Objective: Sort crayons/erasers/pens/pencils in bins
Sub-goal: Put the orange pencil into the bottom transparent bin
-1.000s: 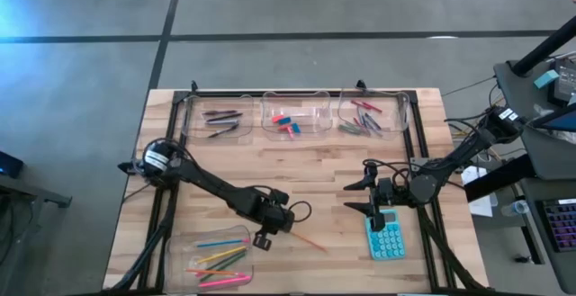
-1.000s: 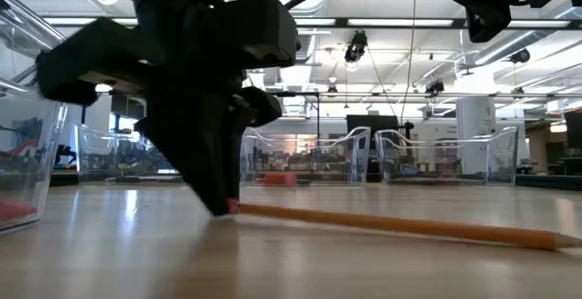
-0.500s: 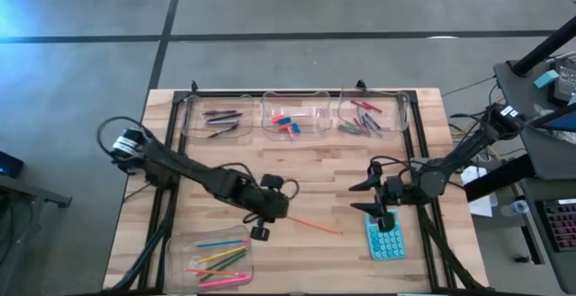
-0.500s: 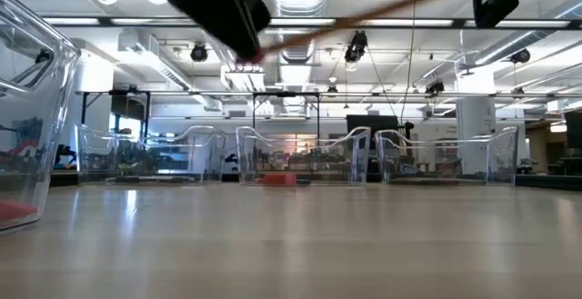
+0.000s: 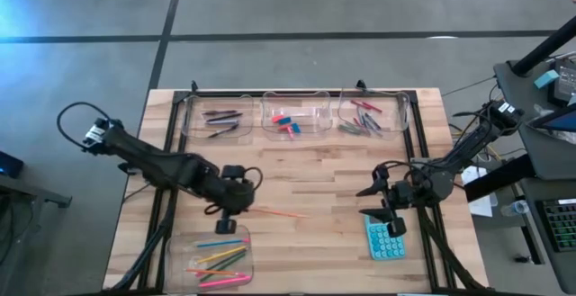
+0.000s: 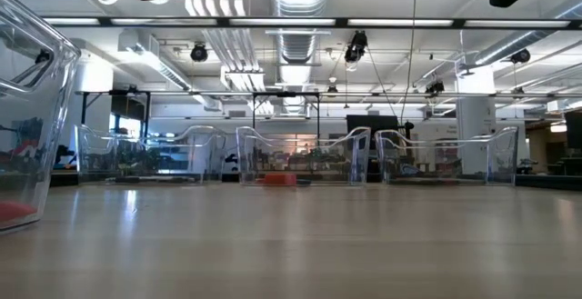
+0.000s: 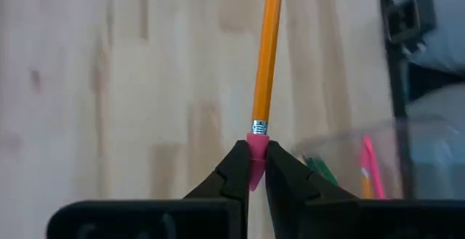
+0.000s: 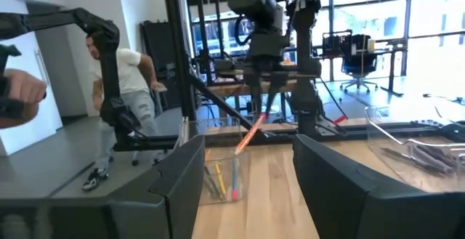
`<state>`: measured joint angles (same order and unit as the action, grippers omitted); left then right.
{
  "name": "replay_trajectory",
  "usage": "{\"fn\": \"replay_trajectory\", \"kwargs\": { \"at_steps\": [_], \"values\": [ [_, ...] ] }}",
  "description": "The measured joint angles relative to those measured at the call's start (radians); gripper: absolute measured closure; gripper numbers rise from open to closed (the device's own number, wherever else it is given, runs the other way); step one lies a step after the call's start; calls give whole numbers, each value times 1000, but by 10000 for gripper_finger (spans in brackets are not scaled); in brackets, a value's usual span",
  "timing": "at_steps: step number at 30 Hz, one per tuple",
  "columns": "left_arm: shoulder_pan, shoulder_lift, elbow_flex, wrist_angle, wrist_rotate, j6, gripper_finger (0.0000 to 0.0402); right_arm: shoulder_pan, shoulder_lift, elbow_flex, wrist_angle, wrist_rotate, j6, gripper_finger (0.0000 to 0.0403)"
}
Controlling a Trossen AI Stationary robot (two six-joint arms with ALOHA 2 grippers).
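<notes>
My left gripper (image 5: 231, 210) is shut on an orange pencil (image 5: 274, 212) above the table's near-left part, just beyond the near-left bin (image 5: 216, 258) that holds several bright pencils. The pencil also shows in the left wrist view (image 7: 267, 50) and the right wrist view (image 8: 249, 131). Three bins stand along the far edge: pens (image 5: 219, 116), erasers (image 5: 288, 121) and crayons (image 5: 364, 119). My right gripper (image 5: 365, 202) is open and empty, above the table beside the teal calculator (image 5: 385, 239). My left gripper pinches the pencil's pink eraser end (image 7: 257, 150) between its two fingertips (image 7: 236, 168). The pencil runs on ahead of the fingers, in line with them, toward the table's right. It is lifted clear of the table, with its tip slanting down away from the fingers.
The bare wooden middle of the table (image 5: 315, 174) lies between the two arms. A black frame rail (image 5: 423, 165) runs along the table's right side. A person (image 8: 127, 101) stands in the room beyond the table's left side.
My left gripper has risen from the table and gone toward the table's left edge, staying shut on the pencil. The pencil, which lay on the wood, is now lifted clear and carried leftward, out of the top of the low view.
</notes>
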<state>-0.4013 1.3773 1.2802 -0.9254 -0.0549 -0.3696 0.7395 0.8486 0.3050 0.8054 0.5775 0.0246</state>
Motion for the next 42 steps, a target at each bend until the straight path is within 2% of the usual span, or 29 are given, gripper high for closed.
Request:
{"fn": "replay_trajectory", "kwargs": {
  "at_steps": [6,11,17,23,27,33,38,42],
  "values": [
    [-106,-69,-27,-30,96,-123,391,0,-1,0,2,1,0,204],
    [-216,-121,-56,-33,114,-281,391,0,6,0,8,2,0,204],
    [-362,-143,-131,-34,108,-480,391,0,7,0,15,2,1,204],
    [-489,-138,-224,-23,199,-727,391,0,18,0,16,2,8,204],
    [-565,-149,-251,-16,219,-827,391,0,19,0,16,5,8,204],
    [-601,-162,-282,-10,200,-881,391,0,19,0,15,18,8,204],
    [-600,-162,-362,97,187,-882,390,0,26,0,16,27,12,204],
    [-600,-163,-414,145,207,-915,368,0,37,0,17,28,18,204]
  ]
}}
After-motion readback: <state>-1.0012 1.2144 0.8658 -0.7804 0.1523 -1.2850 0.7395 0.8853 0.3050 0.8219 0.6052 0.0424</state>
